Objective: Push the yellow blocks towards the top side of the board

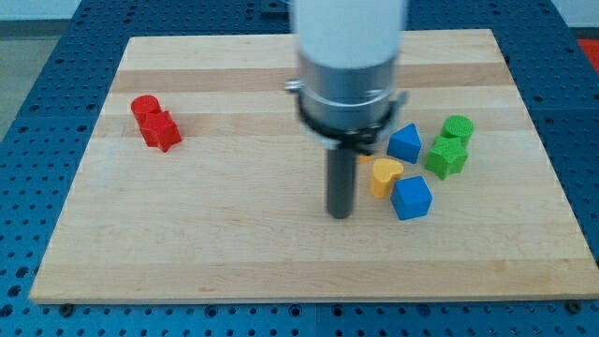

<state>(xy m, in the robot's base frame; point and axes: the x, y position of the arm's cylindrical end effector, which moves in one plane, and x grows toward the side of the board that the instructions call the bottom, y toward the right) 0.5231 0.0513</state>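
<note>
While the arm's housing hides part of the board, my tip, bare and holding nothing, stands just beside a yellow heart-shaped block at its eight o'clock.

**A robotics lab bench**

The setting looks like a lab test station. A pale wooden board lies on a blue metal table drilled with a regular grid of mounting holes, the kind used for fixing equipment. A white and black robot arm hangs over the board, and small coloured plastic blocks lie on it.
</note>
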